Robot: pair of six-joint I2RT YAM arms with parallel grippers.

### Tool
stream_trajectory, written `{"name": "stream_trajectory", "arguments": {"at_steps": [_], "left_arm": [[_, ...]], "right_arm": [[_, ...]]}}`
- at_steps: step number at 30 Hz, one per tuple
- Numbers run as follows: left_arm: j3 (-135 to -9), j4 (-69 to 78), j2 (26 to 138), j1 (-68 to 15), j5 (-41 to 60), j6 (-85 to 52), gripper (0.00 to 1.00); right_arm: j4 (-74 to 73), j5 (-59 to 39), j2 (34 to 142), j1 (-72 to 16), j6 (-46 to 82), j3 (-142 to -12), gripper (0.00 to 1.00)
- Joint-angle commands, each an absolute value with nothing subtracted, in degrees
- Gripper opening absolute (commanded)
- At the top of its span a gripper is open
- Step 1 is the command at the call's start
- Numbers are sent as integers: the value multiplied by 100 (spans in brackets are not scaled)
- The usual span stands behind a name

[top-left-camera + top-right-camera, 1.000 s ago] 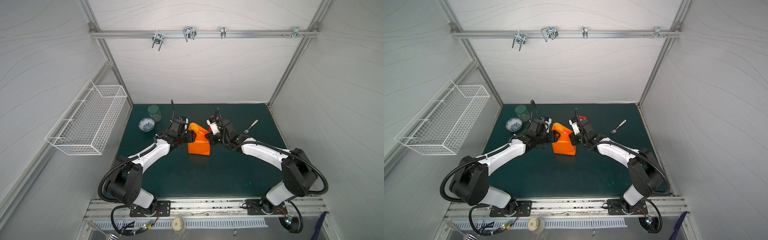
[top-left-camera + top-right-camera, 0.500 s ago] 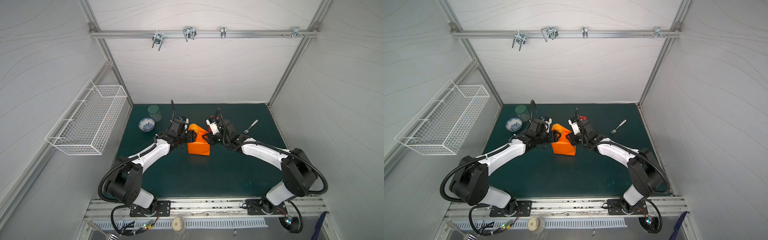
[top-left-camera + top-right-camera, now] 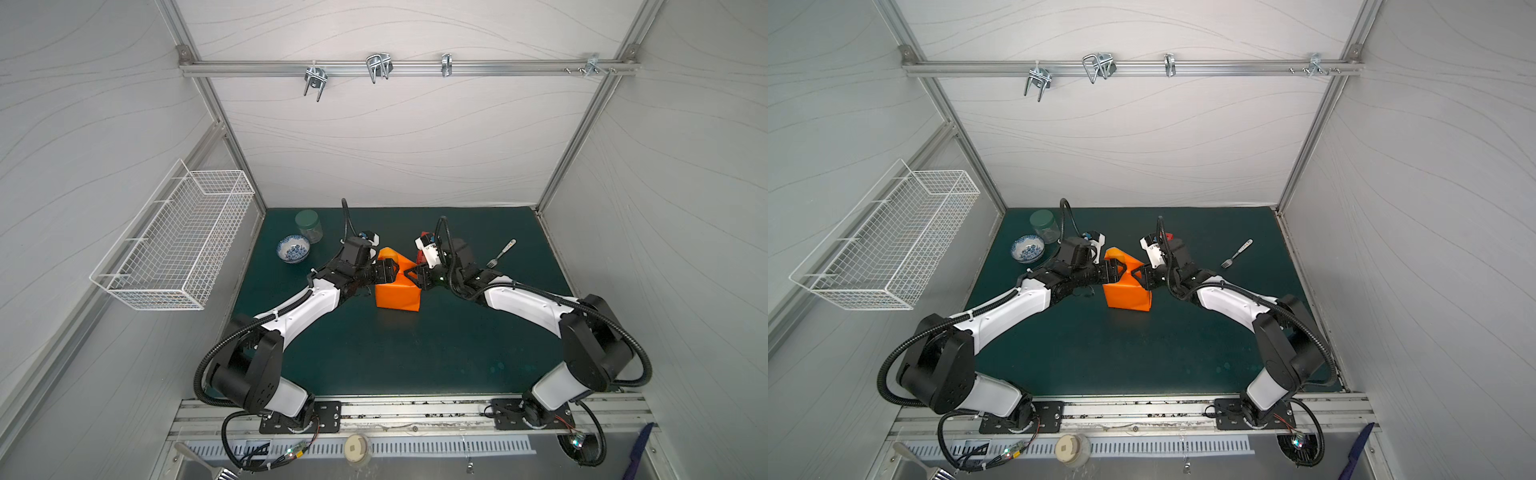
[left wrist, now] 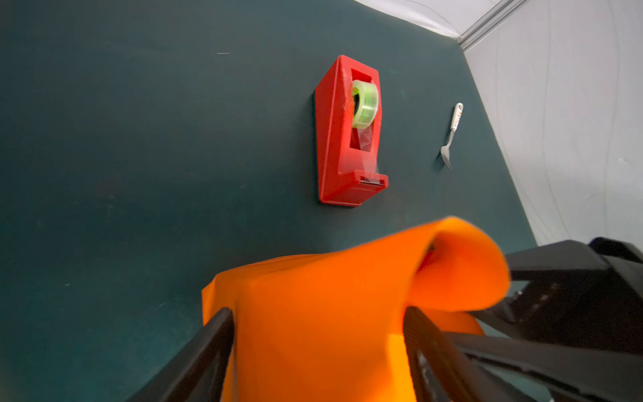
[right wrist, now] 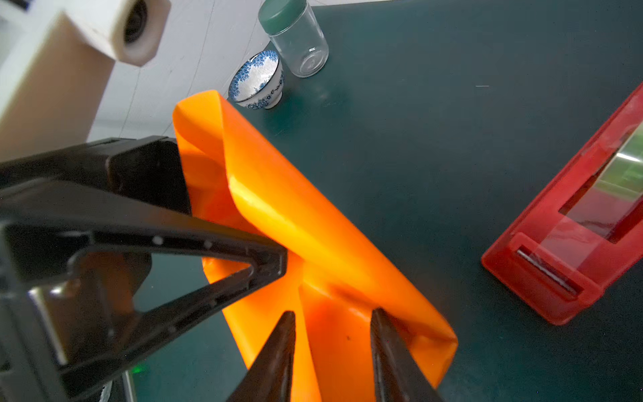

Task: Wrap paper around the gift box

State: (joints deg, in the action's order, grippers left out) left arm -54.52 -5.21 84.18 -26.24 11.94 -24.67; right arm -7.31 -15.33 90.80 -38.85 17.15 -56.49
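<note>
One flap of the paper (image 3: 397,295) sticks up mid tabletop (image 3: 415,353), gift box likely hidden inside, left end effector (image 4: 317,311) wide around it, right end effector (image 5: 334,313) half open; next, press it flat, then get tape from the tape dispenser (image 4: 348,139) at 1 o'clock.

White-shelled arms (image 3: 299,307) with black joints and ribbed black hoses end in the black left pincer (image 3: 394,272) and right pincer (image 3: 412,276).

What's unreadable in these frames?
- gift box: hidden in every view; the paper covers it.
- tape dispenser: in both top views mostly behind the right arm's wrist camera; the right wrist view's edge cuts it off.
- fork: handle print too small everywhere.
</note>
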Motion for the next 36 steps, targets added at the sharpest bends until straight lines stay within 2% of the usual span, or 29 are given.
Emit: {"name": "stream_trajectory", "arguments": {"at_steps": [1,13,22,28,36], "left_arm": [[-5612,-255,8446,-2689,1289,-2470,80],[-5944,-426,8976,-2696,832,-2468,78],[-5942,-377,9118,-2705,763,-2505,78],[-5947,-369,9094,-2702,746,-2522,78],[-5950,-404,9042,-2705,775,-2514,79]], "right_arm": [[-816,-1613,9177,-3842,1785,-5589,38],[-853,-1695,9059,-3679,1654,-5730,38],[-797,-1347,8739,-3637,947,-5607,46],[-665,-1116,9132,-3618,479,-5856,54],[-702,-1182,9744,-3621,264,-6277,56]]}}
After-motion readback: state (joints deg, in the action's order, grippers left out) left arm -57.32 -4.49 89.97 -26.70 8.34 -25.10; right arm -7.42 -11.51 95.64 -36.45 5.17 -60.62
